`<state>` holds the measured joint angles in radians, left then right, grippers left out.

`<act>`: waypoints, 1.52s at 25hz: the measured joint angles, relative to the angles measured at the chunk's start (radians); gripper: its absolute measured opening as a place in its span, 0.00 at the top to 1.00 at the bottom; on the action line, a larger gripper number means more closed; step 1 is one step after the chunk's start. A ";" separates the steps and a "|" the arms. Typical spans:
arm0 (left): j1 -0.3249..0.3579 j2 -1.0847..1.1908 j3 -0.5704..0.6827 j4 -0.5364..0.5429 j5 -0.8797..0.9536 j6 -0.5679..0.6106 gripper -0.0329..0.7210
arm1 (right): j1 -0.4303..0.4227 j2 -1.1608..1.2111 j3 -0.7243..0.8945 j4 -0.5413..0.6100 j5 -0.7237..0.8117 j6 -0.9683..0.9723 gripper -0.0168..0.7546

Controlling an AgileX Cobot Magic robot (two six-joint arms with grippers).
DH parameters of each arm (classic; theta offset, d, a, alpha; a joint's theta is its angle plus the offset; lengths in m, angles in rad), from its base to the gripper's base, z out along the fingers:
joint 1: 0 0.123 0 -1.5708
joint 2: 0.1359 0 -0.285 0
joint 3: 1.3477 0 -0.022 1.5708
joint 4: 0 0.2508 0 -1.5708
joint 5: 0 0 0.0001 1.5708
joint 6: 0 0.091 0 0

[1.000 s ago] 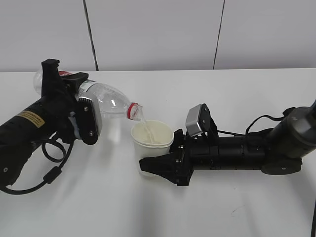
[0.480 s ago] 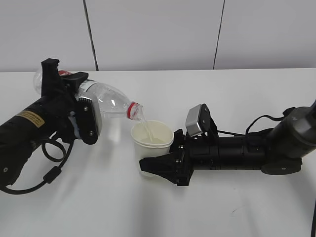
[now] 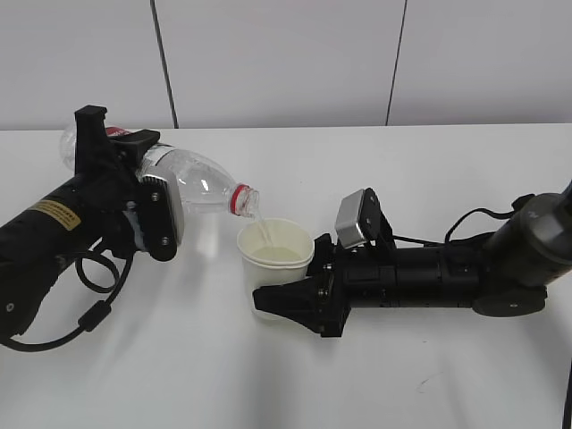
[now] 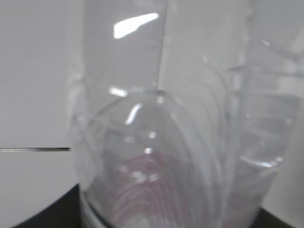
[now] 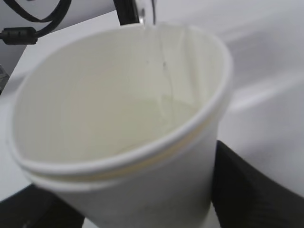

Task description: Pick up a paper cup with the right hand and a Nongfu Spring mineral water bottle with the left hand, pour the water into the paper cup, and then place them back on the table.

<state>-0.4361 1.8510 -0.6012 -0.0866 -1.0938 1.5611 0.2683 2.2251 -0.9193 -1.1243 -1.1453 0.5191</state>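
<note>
Your left gripper (image 3: 147, 210) is clamping the water bottle (image 3: 183, 181) around its labelled middle, jaws closed on it from both sides. You are holding the bottle tipped well past level, base up and to the left, open mouth with the red neck ring pointing down to the right. A thin stream of water is running from the mouth into the paper cup (image 3: 274, 259) just below it; the mouth is sitting over the cup's far left rim without touching it. In your left wrist view the clear bottle (image 4: 166, 142) is filling nearly the whole picture, with a blur of red label low down.

Your right gripper (image 3: 295, 299) is gripping the cup around its lower body, black fingers (image 3: 277, 302) closed on either side of it. You are keeping the cup upright, low over the table (image 3: 429, 179); whether its base is touching the top cannot be told. In your right wrist view the cup (image 5: 118, 137) is showing a shallow pool of water at the bottom, with the stream coming in over the far rim.

Your right arm is lying low and nearly level across the table, with a silver-grey block (image 3: 355, 218) on top of it. Your left arm is carrying a yellow sticker (image 3: 52, 213) and a looping black cable (image 3: 89, 299).
</note>
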 joint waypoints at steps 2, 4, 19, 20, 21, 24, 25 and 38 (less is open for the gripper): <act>0.000 0.000 0.000 0.000 0.000 0.000 0.54 | 0.000 0.000 0.000 0.000 0.000 -0.002 0.30; 0.000 0.000 0.000 0.000 0.000 0.000 0.54 | 0.000 0.000 0.000 0.000 0.000 -0.006 0.30; -0.027 0.000 0.000 -0.009 -0.001 0.003 0.54 | 0.000 0.000 0.000 0.022 0.005 -0.022 0.30; -0.036 0.000 0.000 -0.010 -0.001 0.003 0.54 | 0.000 0.000 0.000 0.024 0.005 -0.023 0.30; -0.043 0.000 0.000 -0.012 -0.001 0.003 0.54 | 0.000 0.000 0.000 0.024 0.005 -0.024 0.30; -0.050 0.000 0.000 -0.019 -0.001 0.003 0.54 | 0.000 0.000 0.000 0.025 0.005 -0.028 0.30; -0.051 0.000 0.000 -0.024 -0.001 0.003 0.54 | 0.000 0.000 0.000 0.025 0.005 -0.028 0.30; -0.060 -0.001 0.000 -0.065 -0.002 -0.127 0.54 | 0.000 0.000 0.000 0.050 0.007 -0.066 0.30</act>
<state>-0.4958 1.8502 -0.6012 -0.1513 -1.0958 1.4344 0.2683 2.2251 -0.9193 -1.0745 -1.1382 0.4531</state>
